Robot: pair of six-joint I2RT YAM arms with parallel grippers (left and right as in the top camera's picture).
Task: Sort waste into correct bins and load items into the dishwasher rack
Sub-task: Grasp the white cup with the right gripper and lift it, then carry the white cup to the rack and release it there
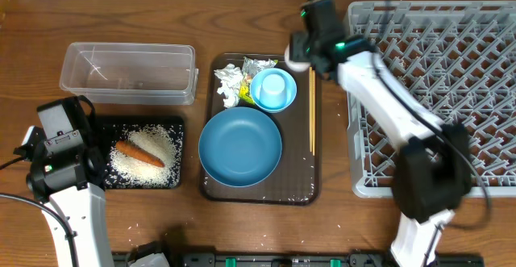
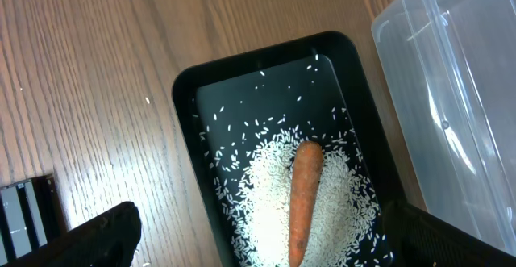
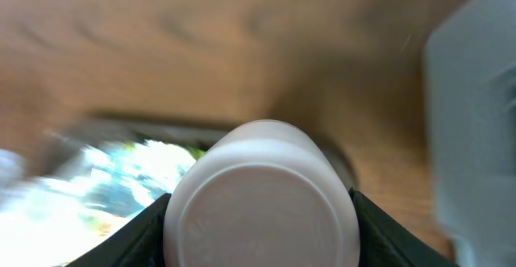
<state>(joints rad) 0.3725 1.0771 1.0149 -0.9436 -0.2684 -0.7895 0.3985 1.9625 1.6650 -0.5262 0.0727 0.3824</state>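
My right gripper (image 1: 297, 51) is shut on the small white cup (image 3: 262, 196), held above the far edge of the brown serving tray (image 1: 302, 188); the cup's base fills the right wrist view. My left gripper (image 2: 270, 247) is open and empty over the black tray (image 2: 181, 89), which holds rice (image 2: 270, 178) and the orange carrot (image 2: 305, 190). In the overhead view the black tray (image 1: 103, 126) lies in front of the clear tub (image 1: 129, 72). The large blue bowl (image 1: 240, 146), small light-blue bowl (image 1: 273, 88), crumpled paper (image 1: 228, 85), foil wrapper (image 1: 258, 64) and chopsticks (image 1: 312, 122) sit on the serving tray.
The grey dishwasher rack (image 1: 435, 98) fills the right side, close to the serving tray. The clear tub (image 2: 451, 81) stands just beyond the black tray and looks empty. The left arm (image 1: 60, 150) is at the table's left front.
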